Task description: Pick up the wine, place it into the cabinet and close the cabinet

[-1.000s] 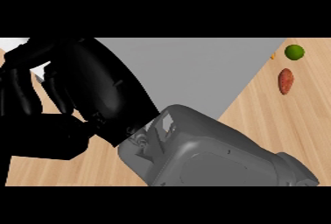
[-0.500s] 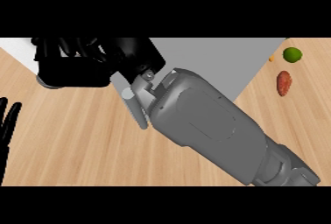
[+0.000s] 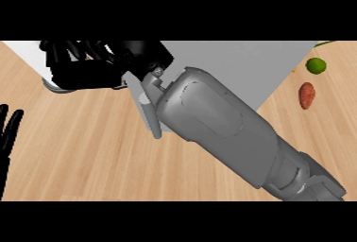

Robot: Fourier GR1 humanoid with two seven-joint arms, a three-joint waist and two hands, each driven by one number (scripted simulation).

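The right hand (image 3: 105, 64) curls at the counter's (image 3: 90, 156) far edge, maybe around the hidden wine, presumably heavy, slippery, fragile glass best held at its body; the left hand (image 3: 8, 137) rests open.

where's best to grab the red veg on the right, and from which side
Across its narrow middle, from above. The red veg lies flat on the counter, long axis running up the view, so a pinch probably fits best across its left and right flanks. The lime sits apart, beyond its top end.
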